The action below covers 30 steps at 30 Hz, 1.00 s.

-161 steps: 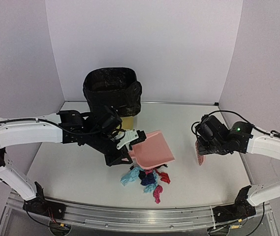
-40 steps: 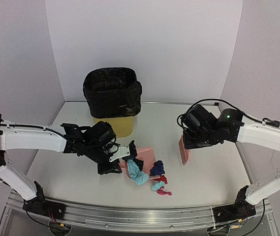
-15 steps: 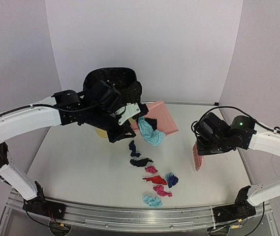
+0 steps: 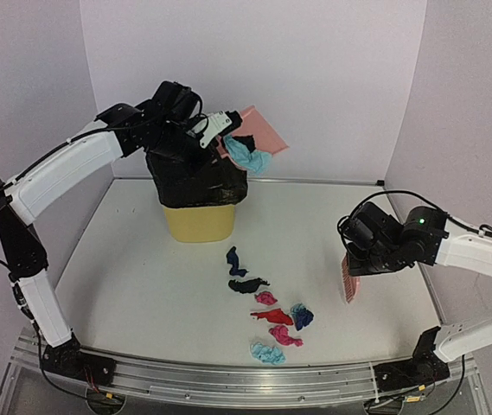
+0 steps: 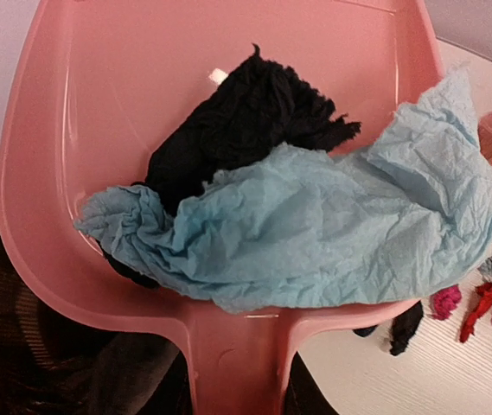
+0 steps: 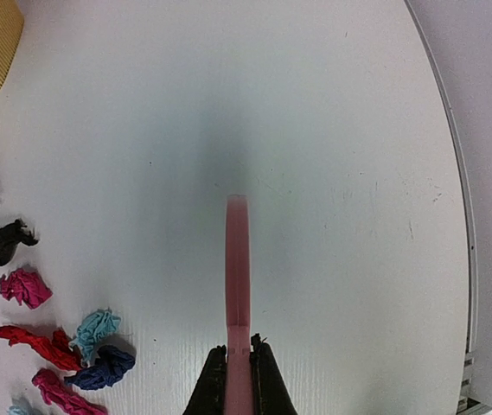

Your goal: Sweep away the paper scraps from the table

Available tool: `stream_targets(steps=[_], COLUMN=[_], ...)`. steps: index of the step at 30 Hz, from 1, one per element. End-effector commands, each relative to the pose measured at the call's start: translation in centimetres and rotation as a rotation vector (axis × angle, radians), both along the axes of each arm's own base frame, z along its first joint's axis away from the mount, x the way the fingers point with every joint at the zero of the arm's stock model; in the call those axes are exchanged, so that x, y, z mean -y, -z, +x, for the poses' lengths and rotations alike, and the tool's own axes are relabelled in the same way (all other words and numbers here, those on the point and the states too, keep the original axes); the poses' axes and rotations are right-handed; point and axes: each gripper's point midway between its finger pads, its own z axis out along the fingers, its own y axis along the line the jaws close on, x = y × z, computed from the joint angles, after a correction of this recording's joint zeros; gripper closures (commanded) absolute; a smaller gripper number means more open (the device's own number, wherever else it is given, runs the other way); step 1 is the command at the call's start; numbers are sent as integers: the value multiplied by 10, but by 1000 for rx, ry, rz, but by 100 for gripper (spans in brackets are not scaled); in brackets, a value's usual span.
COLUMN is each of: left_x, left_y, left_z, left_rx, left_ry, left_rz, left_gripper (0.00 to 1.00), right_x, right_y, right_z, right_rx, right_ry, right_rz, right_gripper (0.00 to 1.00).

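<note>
As the left jaws raised the gripped pink plastic dustpan [image 4: 265, 131] over the black-lined bin [image 4: 195, 177], most crumpled paper scraps [image 4: 271, 316] spilled onto the white counter [image 4: 142, 277], lower centre, needing resweeping; right jaws pinch a pink brush [image 4: 348, 278].

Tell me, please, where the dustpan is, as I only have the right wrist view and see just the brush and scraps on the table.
Observer: The left gripper holds the pink dustpan raised above the black-lined bin at the back left.
Operator: Thank you. I only see my pink brush here. Is anything in the pan?
Observer: Yes, a light blue scrap and a black scrap lie in it.
Operator: Do they sit well inside?
Observer: Not fully. The pan is tilted, and the light blue scrap reaches past one of its edges.
</note>
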Motion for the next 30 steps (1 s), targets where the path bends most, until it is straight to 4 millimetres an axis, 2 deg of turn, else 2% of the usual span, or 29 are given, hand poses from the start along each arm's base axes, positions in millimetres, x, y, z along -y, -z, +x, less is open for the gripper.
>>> stream_targets(steps=[1, 4, 7, 10, 14, 16, 23, 28, 30], left_x=[-29, -38, -48, -77, -109, -122, -140, -159, -163], left_y=[-54, -64, -66, -58, -45, -43, -74, -65, -71], left_z=[43, 63, 80, 106, 124, 130, 136, 142, 143], left_rx=[73, 75, 109, 182, 284, 318, 460, 637, 696], left_ry=[-48, -71, -113, -257, -386, -434, -493, -475, -477], left_rz=[-58, -88, -92, -2, 165, 247, 334, 635, 691], left_gripper=[100, 100, 100, 100, 100, 100, 100, 100, 100], right_x=[9, 10, 9, 10, 10, 10, 6, 5, 5], right_y=[-2, 1, 4, 7, 9, 9, 12, 14, 15], right_z=[-1, -2, -2, -3, -3, -3, -2, -1, 0], right_rx=[21, 14, 8, -1, -5, -5, -19, -28, -28], right_ry=[37, 44, 47, 48, 50, 51, 50, 48, 48], right_rz=[6, 3, -1, -6, -8, -9, -16, -24, -29], right_gripper=[100, 100, 100, 100, 100, 100, 100, 100, 100])
